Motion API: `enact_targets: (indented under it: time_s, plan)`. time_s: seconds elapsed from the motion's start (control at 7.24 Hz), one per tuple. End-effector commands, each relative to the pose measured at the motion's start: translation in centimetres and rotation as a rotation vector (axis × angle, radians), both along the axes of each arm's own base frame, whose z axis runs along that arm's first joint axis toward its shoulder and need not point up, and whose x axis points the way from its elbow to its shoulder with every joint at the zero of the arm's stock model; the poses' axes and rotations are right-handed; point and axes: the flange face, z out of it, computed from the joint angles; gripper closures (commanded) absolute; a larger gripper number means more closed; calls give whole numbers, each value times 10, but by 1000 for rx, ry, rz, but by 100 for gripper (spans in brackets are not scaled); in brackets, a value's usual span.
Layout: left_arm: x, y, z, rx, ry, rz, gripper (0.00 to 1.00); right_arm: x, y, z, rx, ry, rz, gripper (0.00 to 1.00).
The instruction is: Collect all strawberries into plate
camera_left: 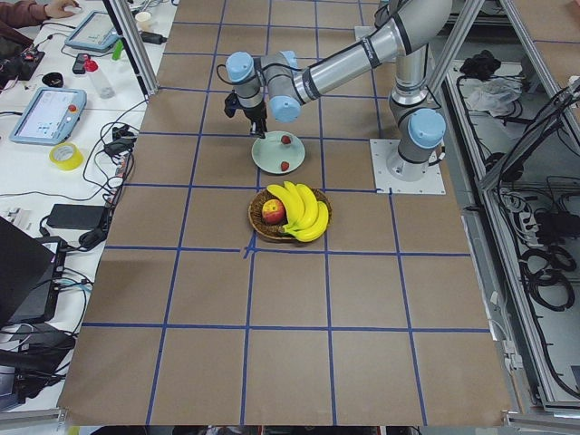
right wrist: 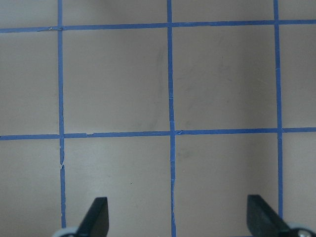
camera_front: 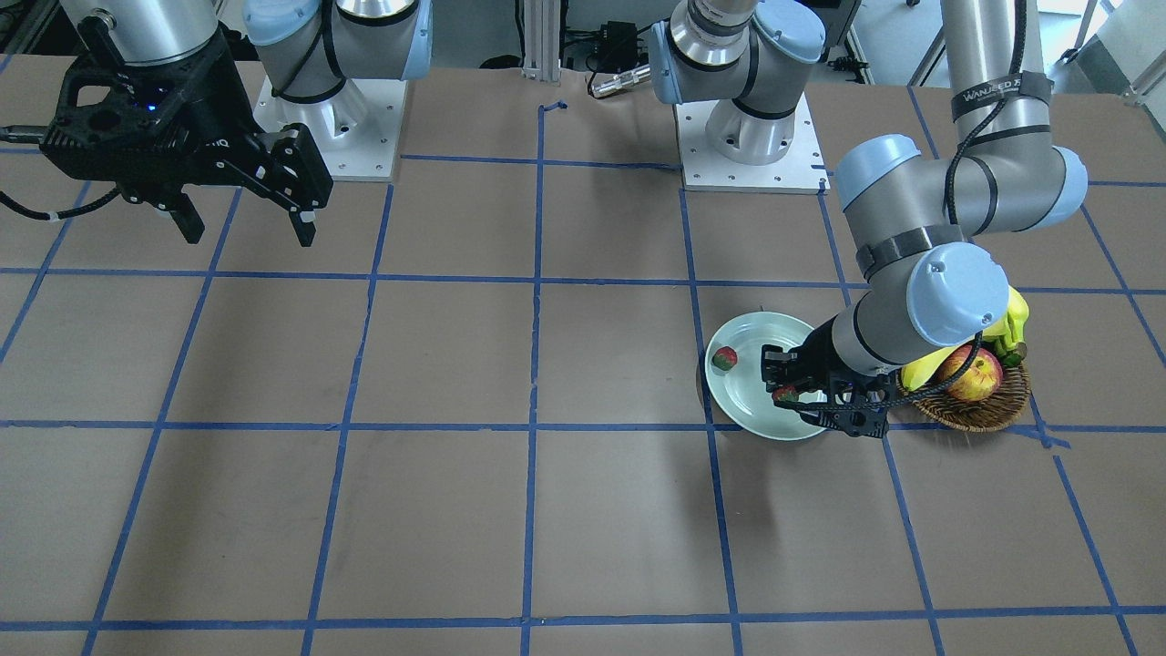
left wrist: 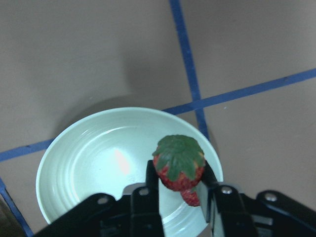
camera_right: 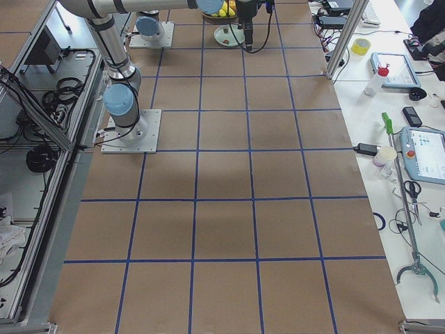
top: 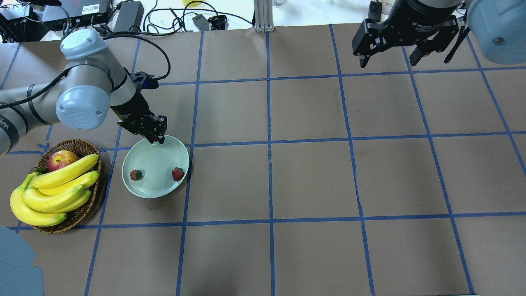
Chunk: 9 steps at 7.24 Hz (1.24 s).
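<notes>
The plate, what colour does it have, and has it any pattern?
The plate is plain pale mint-blue, glossy, with no pattern; the left wrist view shows it best.

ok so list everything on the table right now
strawberries: two, red with green caps, lying in the plate
third strawberry: one, red with a green cap, held above the plate's far edge
plate: one, pale mint, beside the basket
basket: one, brown wicker, on the robot's left side of the table
bananas: one bunch, yellow, in the basket and hanging over its rim
apple: one, red-yellow, in the basket behind the bananas
table: one, brown with a blue tape grid
left gripper: black, shut on the third strawberry
right gripper: black, open and empty, above the table's far right
</notes>
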Motion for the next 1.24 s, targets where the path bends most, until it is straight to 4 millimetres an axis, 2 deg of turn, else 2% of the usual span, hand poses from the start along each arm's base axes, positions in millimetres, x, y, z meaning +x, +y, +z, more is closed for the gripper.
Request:
enact_targets:
  time_s: [0.0, 0.14, 0.28, 0.41, 0.55, 0.83, 0.97, 1.1]
  plan:
    - [9, 17, -12, 92, 31, 102, 0, 0, 0, 0, 0, 0, 0, 0]
    - [9, 20, -5, 108, 23, 94, 0, 0, 0, 0, 0, -2, 0, 0]
    - [10, 16, 10, 77, 13, 92, 0, 0, 0, 0, 0, 0, 0, 0]
    - [15, 4, 40, 24, -18, 89, 0, 0, 0, 0, 0, 0, 0, 0]
    - [17, 0, 76, 1, -53, 114, 0, 0, 0, 0, 0, 0, 0, 0]
    - [13, 5, 173, -42, -119, 231, 0, 0, 0, 0, 0, 0, 0, 0]
    - [10, 12, 211, -51, -125, 250, 0, 0, 0, 0, 0, 0, 0, 0]
    - [8, 24, 236, -60, -126, 251, 0, 0, 0, 0, 0, 0, 0, 0]
